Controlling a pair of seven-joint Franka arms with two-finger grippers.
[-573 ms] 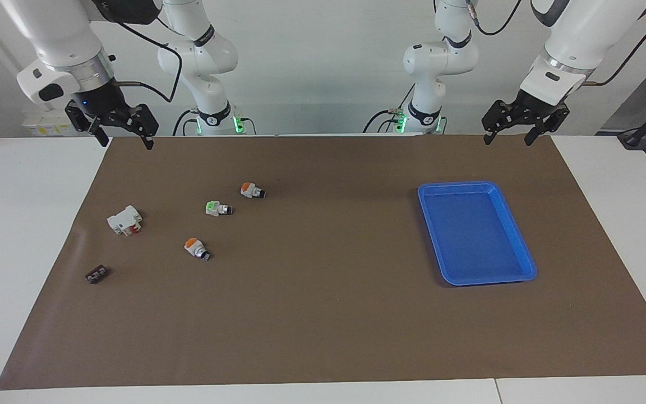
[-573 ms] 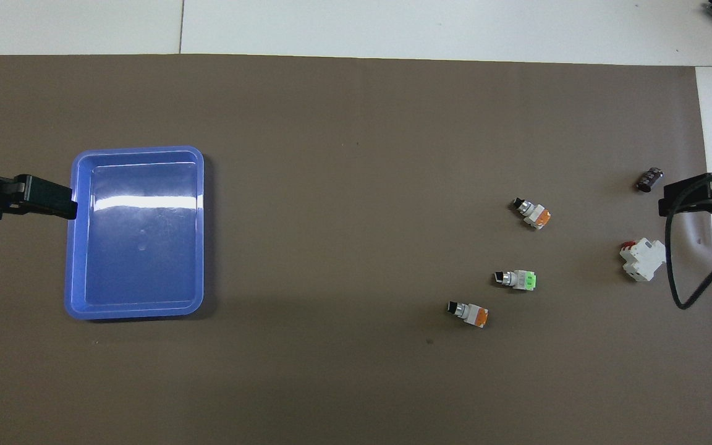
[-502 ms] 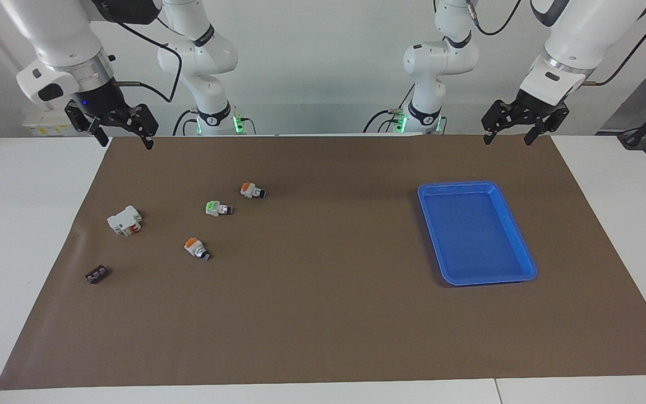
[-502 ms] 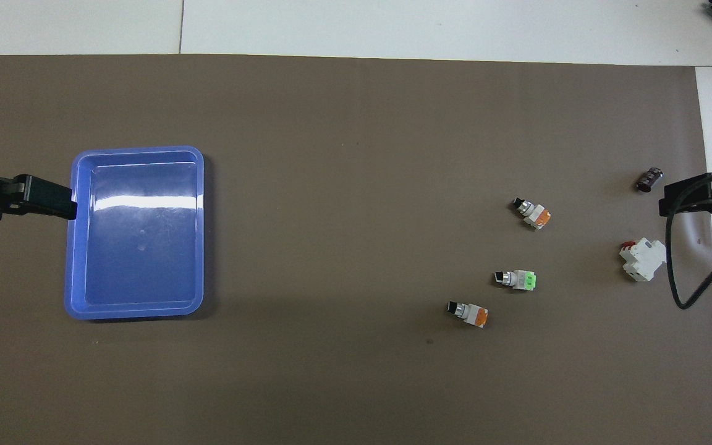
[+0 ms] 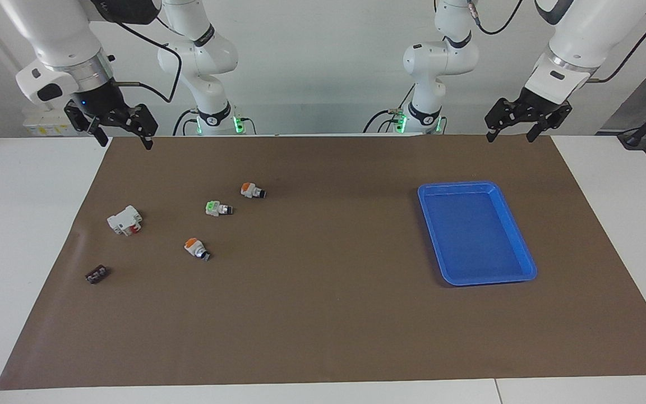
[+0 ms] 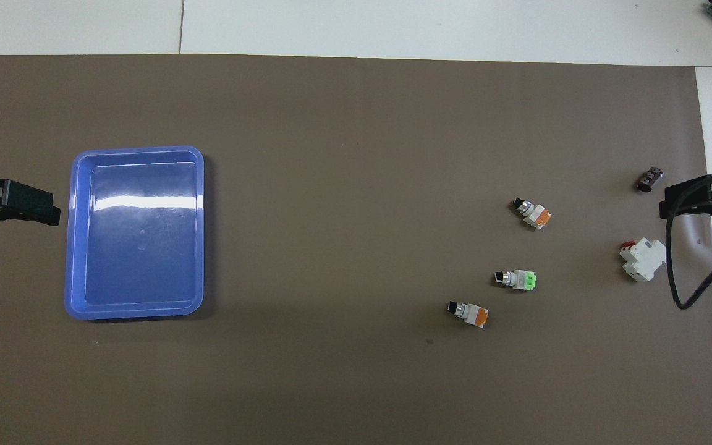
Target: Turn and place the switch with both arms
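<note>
No readable brand or label anywhere; marks on parts too small to make out.

Brown paper-like mat over white table, matte, slight crease near right arm's end.

Blue plastic tray, rectangular w/ rounded corners, glossy, raised rim, nothing in it; toward left arm's end of table.

Two orange-cap switches, both lying on sides on mat, toward right arm's end. Switch nearer robots: orange cap, white body, black-silver cyl. end. Second orange-cap switch farther from robots, same build. Can't tell which one is the target. Green-cap switch between the two, apart from both, also on its side.

White block w/ red marks, boxy, stepped profile, closer to right arm's end than the switches. Small dark part, short & ribbed-looking, farther from robots than the block.

Right gripper black, raised over mat edge at right arm's end, fingers spread wide, holding nothing. Black cable looped off its wrist.

Left gripper black, raised over mat edge near tray's end, spread wide too, nothing held.

Arms white, smooth, dark grey bands; green lights at both bases.
</note>
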